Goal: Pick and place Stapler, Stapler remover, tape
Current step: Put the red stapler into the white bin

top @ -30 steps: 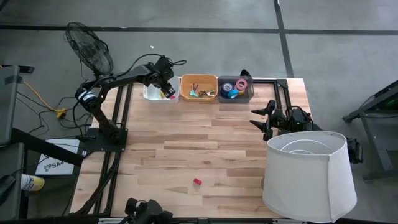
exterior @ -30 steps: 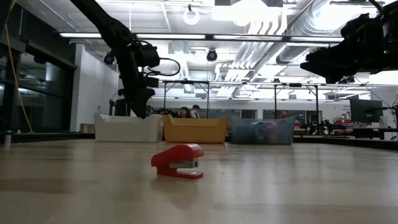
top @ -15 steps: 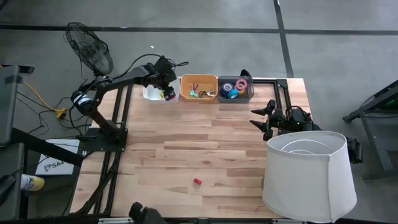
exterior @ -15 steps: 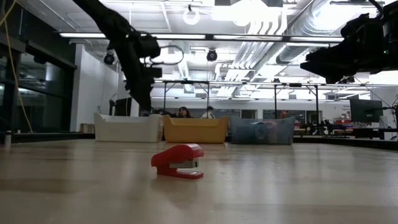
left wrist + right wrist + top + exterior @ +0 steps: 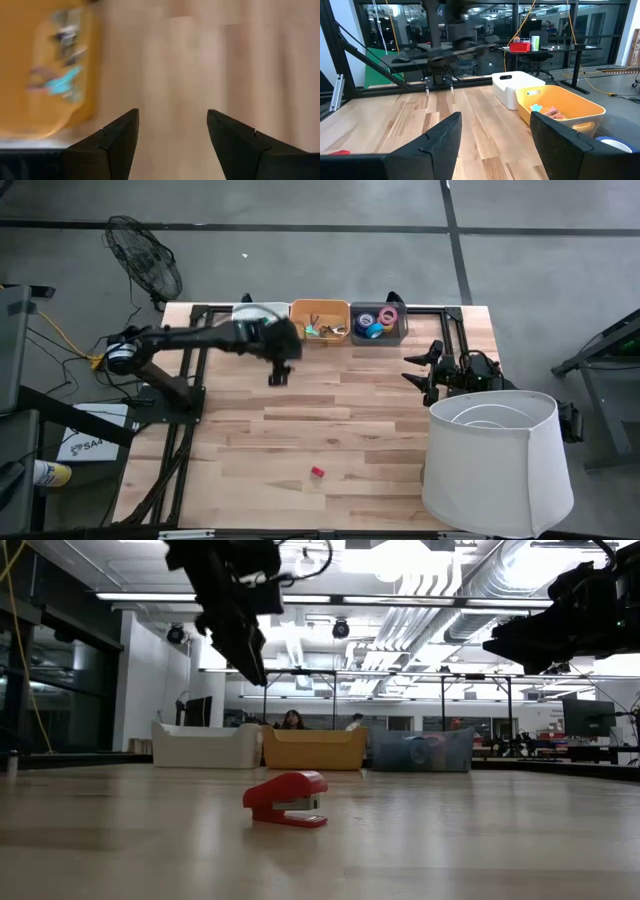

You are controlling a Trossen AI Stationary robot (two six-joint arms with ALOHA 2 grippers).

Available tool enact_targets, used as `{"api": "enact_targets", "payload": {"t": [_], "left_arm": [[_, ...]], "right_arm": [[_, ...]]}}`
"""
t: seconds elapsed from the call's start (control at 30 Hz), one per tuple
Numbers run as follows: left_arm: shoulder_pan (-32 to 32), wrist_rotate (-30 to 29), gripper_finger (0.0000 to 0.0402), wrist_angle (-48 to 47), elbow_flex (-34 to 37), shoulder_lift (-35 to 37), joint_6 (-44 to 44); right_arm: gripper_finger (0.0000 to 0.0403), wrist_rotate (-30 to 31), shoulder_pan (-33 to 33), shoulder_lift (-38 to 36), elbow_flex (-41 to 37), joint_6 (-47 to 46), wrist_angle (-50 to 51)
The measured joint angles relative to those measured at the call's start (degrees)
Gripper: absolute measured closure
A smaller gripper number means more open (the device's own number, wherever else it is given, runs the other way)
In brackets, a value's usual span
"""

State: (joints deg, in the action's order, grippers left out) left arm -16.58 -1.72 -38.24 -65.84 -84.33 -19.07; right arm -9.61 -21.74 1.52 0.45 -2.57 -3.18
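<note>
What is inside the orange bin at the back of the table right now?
The orange bin holds a small heap of mixed items, a light blue piece and a pinkish one among them. What they are is not readable, and anything underneath the heap is covered.

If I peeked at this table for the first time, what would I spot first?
Probably the little red stapler, alone on the bare wood near the table's front edge. Next, the three bins along the far edge: white, orange and a clear one holding tape rolls. The left gripper hangs open above the table.
</note>
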Motion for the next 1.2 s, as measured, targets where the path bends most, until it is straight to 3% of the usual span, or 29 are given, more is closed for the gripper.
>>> {"api": "enact_targets", "payload": {"t": [0.27, 0.5, 0.87, 1.1, 1.2], "left_arm": [[13.8, 0.3, 0.017, -0.3, 0.0, 0.0, 2.7], [21.0, -0.6, 0.017, -0.8, 0.0, -1.7, -3.5], [28.7, -0.1, 0.017, 3.3, 0.1, -8.5, -7.3], [33.4, -4.4, 0.0169, 10.4, 0.0, -12.3, -10.0], [33.7, 1.1, 0.017, 14.6, 0.0, -15.0, -5.3]], "right_arm": [[0.0176, 0.0, 0.0, 0.0, 0.0, 0.0, 0.0], [0.0176, 0.0, 0.0, 0.0, 0.0, 0.0, 0.0], [0.0176, 0.0, 0.0, 0.0, 0.0, 0.0, 0.0], [0.0176, 0.0, 0.0, 0.0, 0.0, 0.0, 0.0], [0.0176, 0.0, 0.0, 0.0, 0.0, 0.0, 0.0]]}}
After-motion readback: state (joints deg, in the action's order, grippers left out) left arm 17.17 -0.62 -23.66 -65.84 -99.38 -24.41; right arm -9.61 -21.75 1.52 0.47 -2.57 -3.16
